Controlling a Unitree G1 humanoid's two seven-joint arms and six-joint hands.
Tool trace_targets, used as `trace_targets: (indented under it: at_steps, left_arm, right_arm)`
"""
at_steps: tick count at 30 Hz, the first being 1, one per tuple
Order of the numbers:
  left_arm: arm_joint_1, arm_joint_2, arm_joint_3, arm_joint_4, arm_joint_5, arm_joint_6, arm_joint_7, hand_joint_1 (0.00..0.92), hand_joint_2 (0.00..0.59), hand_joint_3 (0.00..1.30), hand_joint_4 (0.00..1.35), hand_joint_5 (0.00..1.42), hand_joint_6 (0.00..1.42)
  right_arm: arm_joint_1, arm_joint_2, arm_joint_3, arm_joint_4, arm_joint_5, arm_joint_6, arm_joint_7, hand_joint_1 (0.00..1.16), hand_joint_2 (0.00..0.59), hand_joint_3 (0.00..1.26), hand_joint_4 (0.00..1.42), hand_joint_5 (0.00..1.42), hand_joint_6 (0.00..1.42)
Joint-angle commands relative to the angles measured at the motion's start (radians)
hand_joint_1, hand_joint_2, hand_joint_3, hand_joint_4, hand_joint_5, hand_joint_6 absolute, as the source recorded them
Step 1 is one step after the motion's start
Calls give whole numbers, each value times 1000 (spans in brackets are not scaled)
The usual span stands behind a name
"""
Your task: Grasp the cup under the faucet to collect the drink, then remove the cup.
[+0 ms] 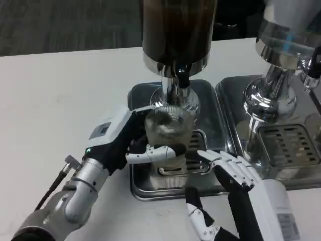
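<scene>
Under the faucet (pixel 181 80), inside the left robot hand (pixel 131 143) whose fingers wrap it, stands the cup (pixel 168 131); hold it upright and steady; the right robot hand (pixel 233 170) waits spread nearby.

The cup (pixel 168 131) is a clear, ribbed glass standing upright on the slotted grille of the drip tray (pixel 150 188), directly beneath the black faucet (pixel 183 79) of the dark drink dispenser (pixel 178 30). The faucet's tip hangs just above the cup's rim. The glass looks pale and cloudy; whether any drink is inside cannot be told from this angle. The left hand (pixel 133 143) grips the cup, fingers wrapped across its lower front.
</scene>
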Motion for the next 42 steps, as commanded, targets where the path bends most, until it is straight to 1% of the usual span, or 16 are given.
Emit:
trace_targets:
  at_steps: [1,4,7,12,19,23,26,28,37,42]
  left_arm:
    - [-25,0,-24,14,16,26,-42,181,95,354,305,306,185]
    - [-31,-1,-33,17,18,36,-61,165,99,322,269,252,123]
    - [-35,-2,-40,15,17,40,-75,154,90,284,225,211,97]
    - [-48,-2,-56,2,19,58,-88,99,95,204,128,128,26]
    - [-58,-1,-56,-1,11,79,-109,91,95,180,93,110,13]
    - [-53,5,-56,-17,14,76,-102,76,93,75,34,92,0]
    - [-39,14,-47,-40,8,74,-94,72,93,51,18,79,0]
    - [-29,19,-38,-52,-3,72,-97,58,91,11,11,81,0]
    - [12,54,-19,-121,-17,78,-110,53,83,0,0,79,0]
    - [26,64,-11,-149,-18,81,-117,51,81,0,0,77,0]
  right_arm:
    - [-4,5,7,3,9,-4,-14,481,480,348,280,237,173]
    - [-7,4,7,7,14,-5,-13,480,480,348,280,243,175]
    - [-10,4,10,8,14,-5,-13,480,480,348,280,246,177]
    - [-12,7,21,18,22,-6,-12,479,480,348,280,250,189]
    - [-19,5,19,30,38,-6,-10,478,480,348,283,259,192]
    - [-24,7,23,40,41,-8,-13,478,480,348,285,269,194]
    - [-23,7,23,45,42,-9,-14,478,480,350,285,273,195]
    - [-24,7,23,48,46,-10,-14,478,480,353,285,275,195]
    - [-46,3,27,60,58,-13,-4,478,480,369,298,300,196]
    - [-62,0,27,70,65,-16,-4,477,480,382,308,302,196]
